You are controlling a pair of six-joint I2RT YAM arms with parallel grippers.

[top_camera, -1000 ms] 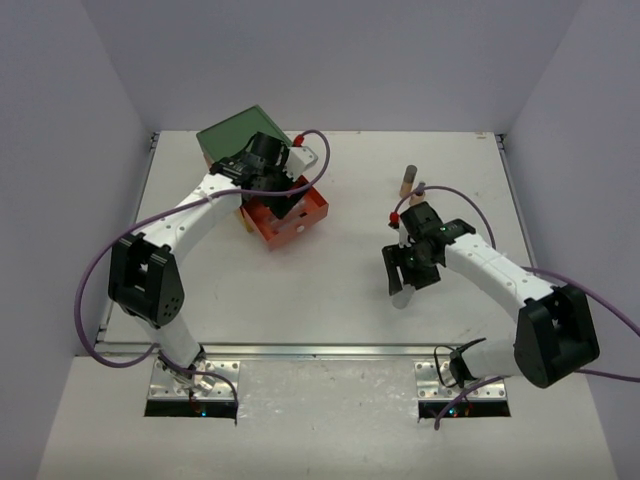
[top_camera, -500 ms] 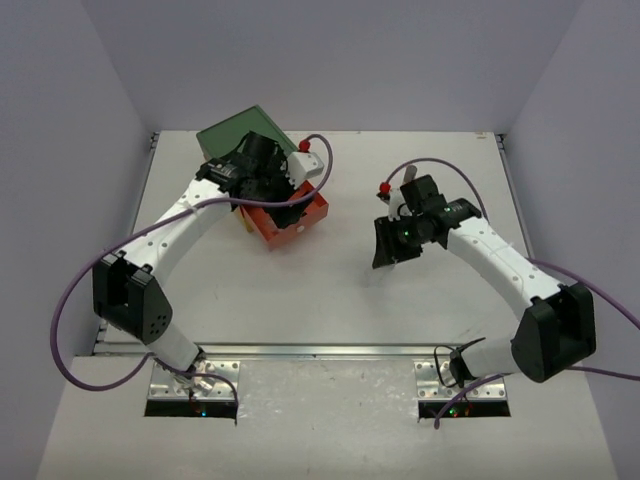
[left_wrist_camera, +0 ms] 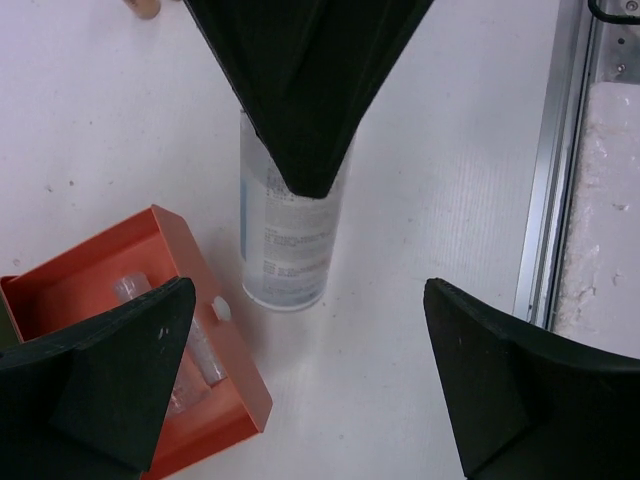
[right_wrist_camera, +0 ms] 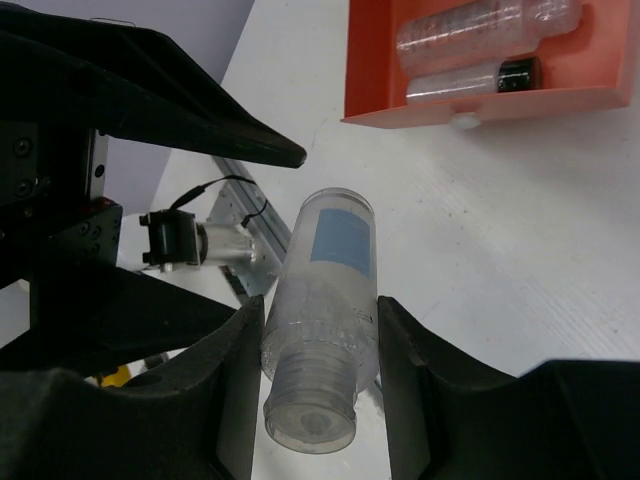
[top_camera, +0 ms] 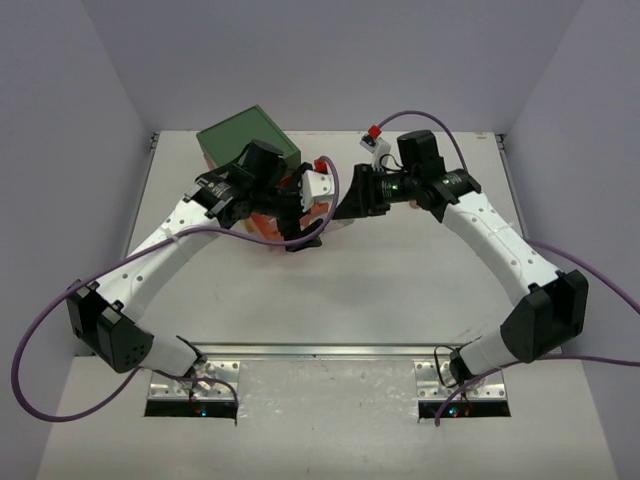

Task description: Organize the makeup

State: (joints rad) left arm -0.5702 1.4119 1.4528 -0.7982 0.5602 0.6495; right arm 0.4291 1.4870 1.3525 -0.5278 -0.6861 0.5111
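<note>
My right gripper (right_wrist_camera: 320,305) is shut on a clear bottle (right_wrist_camera: 322,290) with a blue label, gripping near its cap. In the left wrist view the bottle (left_wrist_camera: 285,240) hangs from a right finger (left_wrist_camera: 310,90), its base well above the table beside the knob of the open orange drawer (left_wrist_camera: 215,340). The drawer (right_wrist_camera: 470,105) holds a clear bottle (right_wrist_camera: 480,25) and a clear dark-capped tube (right_wrist_camera: 470,80). My left gripper (left_wrist_camera: 308,310) is open and empty, just in front of the drawer and the held bottle. In the top view both grippers, left (top_camera: 303,225) and right (top_camera: 347,205), meet at the drawer.
The green drawer chest (top_camera: 240,135) stands at the back left, and the orange drawer (top_camera: 262,222) sticks out of it under my left arm. A tan item (left_wrist_camera: 145,8) shows at the top edge of the left wrist view. The table's metal rail (left_wrist_camera: 560,200) runs on the right there.
My right arm has swung from the front right across to the drawer, carrying the bottle. My left arm has stretched out rightward over the drawer.
</note>
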